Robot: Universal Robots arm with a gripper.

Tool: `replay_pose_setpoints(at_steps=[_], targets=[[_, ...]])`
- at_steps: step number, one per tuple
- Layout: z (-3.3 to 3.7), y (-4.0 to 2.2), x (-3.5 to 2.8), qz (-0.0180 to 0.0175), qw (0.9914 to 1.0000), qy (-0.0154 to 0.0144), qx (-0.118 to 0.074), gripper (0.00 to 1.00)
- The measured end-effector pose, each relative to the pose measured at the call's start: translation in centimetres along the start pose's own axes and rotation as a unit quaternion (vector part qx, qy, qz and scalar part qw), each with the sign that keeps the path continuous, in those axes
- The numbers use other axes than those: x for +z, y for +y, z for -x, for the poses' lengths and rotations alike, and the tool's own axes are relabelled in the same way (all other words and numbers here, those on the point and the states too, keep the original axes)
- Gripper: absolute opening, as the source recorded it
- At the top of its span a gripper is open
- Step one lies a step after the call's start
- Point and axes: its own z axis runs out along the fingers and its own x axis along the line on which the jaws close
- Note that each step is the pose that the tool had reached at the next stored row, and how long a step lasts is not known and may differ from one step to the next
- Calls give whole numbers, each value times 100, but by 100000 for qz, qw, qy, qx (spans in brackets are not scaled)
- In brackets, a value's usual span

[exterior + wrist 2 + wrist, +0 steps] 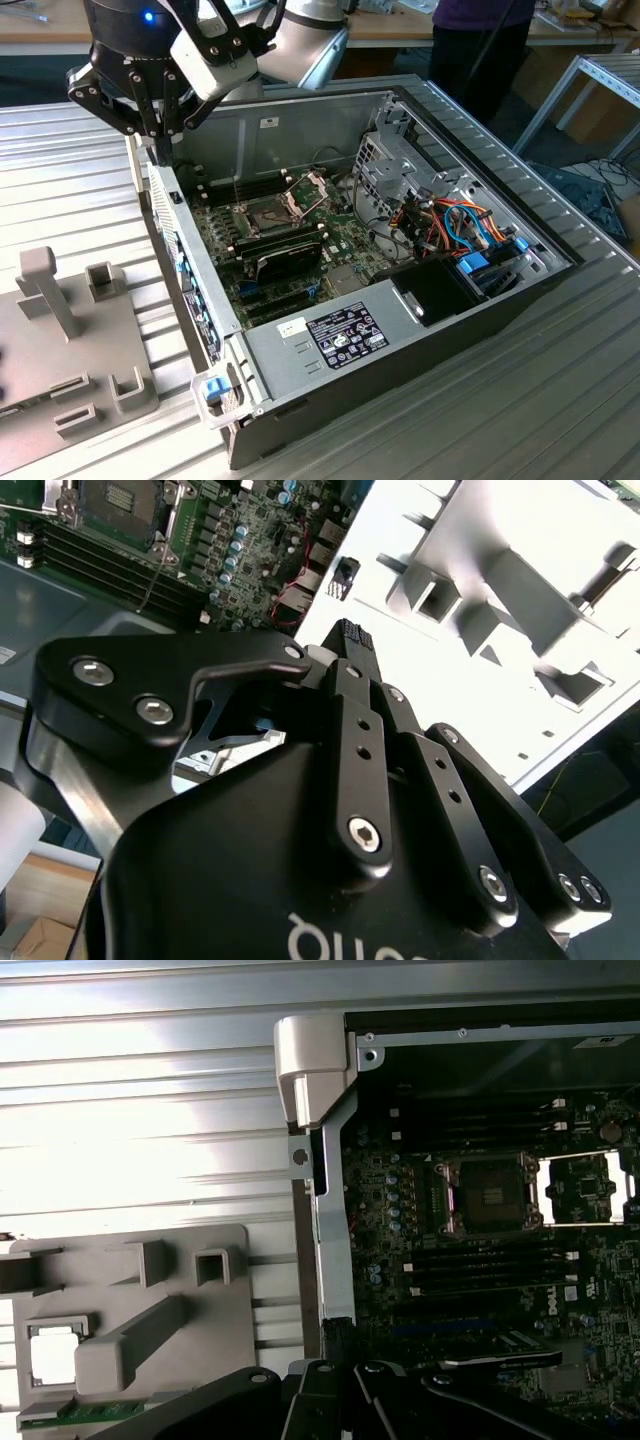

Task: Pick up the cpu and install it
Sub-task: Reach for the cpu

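In the exterior view, the black hand (160, 148) is seen above the side wall of the open sheet-metal computer case (250, 130), its linked fingers clenched to a point. The case stands on the ribbed metal tabletop (80, 170). Inside it lies the green motherboard (290, 240), whose dark square socket (262, 213) is uncovered, with its hinged frame (312, 188) raised. A grey moulded fixture (40, 400) lies on the tabletop at the exterior view's left of the case. In the second wrist view, matte black linkages with bright screw heads are seen, and the hand (347, 632) is closed tip to tip. In the first wrist view, the cpu (55, 1355), a small flat square with a bright silvery top, is seated in a square recess of the fixture (230, 1290). It is well apart from the socket (490, 1195) and from the hand (336, 1328).
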Motion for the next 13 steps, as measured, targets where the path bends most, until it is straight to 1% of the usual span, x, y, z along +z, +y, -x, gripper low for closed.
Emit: replay_pose_setpoints(at_steps=[1,4,6,13], targets=[[-28,-2,-1,0,100000,-1,-4,11],[-68,-5,-2,-2,100000,2,-2,11],[-123,-8,-3,1,100000,-1,-1,11],[-232,-15,-6,1,100000,0,-2,11]])
